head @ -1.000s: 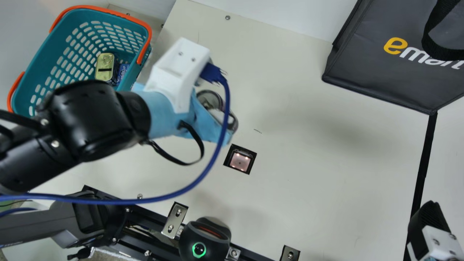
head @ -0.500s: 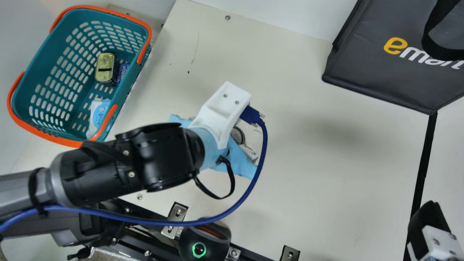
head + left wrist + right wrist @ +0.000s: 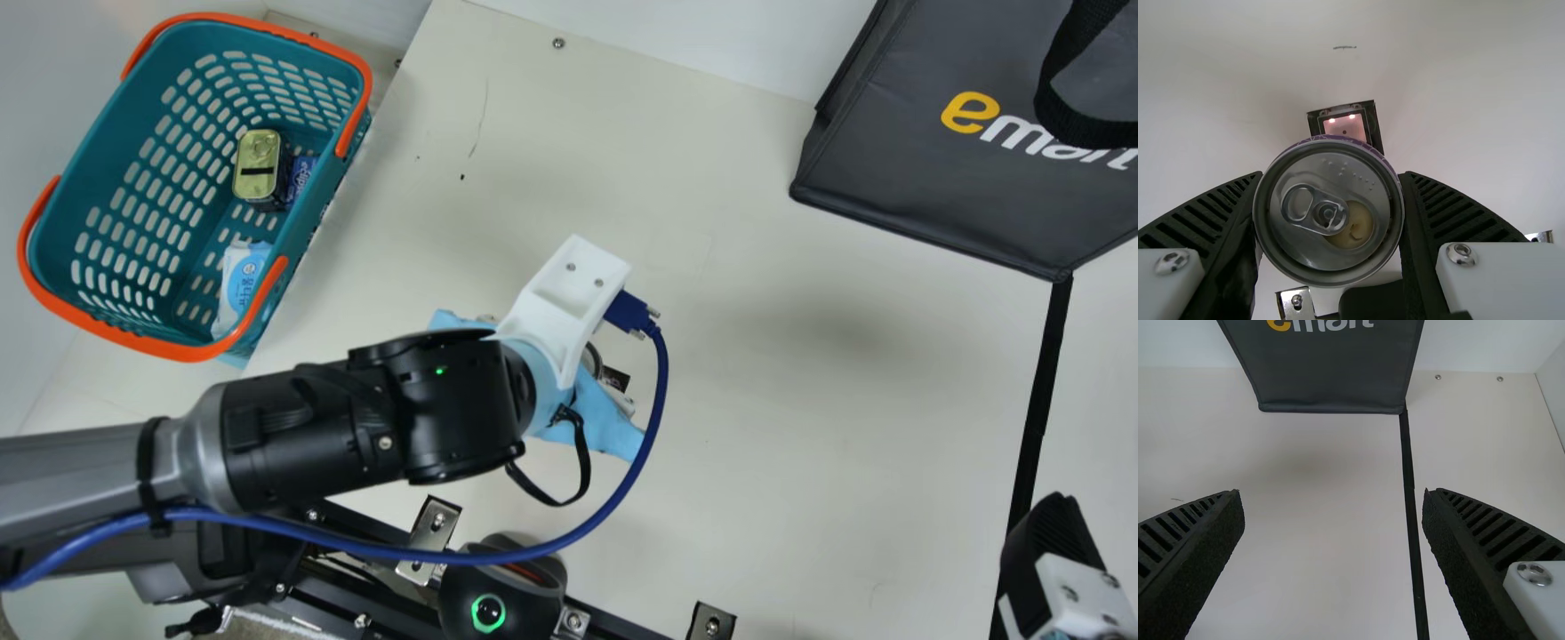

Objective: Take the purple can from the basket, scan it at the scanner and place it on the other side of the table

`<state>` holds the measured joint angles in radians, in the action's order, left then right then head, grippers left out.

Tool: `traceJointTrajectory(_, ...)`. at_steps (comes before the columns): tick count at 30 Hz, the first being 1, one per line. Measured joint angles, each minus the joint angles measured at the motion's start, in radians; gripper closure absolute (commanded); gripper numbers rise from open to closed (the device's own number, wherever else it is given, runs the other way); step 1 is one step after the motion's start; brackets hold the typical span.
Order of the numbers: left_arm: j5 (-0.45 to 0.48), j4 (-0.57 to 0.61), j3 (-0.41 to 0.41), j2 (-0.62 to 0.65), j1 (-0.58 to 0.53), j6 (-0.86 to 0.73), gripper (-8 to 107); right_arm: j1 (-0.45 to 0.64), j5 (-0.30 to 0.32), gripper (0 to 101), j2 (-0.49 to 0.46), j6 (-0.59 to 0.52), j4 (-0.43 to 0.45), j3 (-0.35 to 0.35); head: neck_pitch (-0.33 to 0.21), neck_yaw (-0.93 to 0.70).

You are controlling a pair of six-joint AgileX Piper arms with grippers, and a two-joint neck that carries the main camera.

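My left gripper [image 3: 1330, 175] had the can [image 3: 1329, 211] clasped by its sides near the scanner [image 3: 1345, 125], its smooth thin wall probably slippery and dentable, best held snugly around mid-height.

The can [image 3: 1368, 173] has a shiny metal top, the basket [image 3: 120, 133] looks smooth plastic, the bag [image 3: 889, 169] matt cloth.

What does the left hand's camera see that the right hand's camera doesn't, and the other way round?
Left wrist view: the purple can, held in the left gripper, and part of the lit scanner in the table beyond it.

Right wrist view: the dark bag, the black strip along the table, and the open right gripper.

Both: the cream table and a pair of black ribbed fingers.
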<state>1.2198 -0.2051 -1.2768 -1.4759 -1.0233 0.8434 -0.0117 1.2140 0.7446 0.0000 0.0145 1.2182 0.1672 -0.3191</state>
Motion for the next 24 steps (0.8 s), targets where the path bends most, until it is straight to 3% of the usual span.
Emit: traceJointTrajectory(24, -0.035, 0.020, 0.026, -0.020, -0.002, 0.026, 107, 0.000, 0.001, 6, 0.000, 0.000, 0.000, 0.000, 0.000, 0.000)
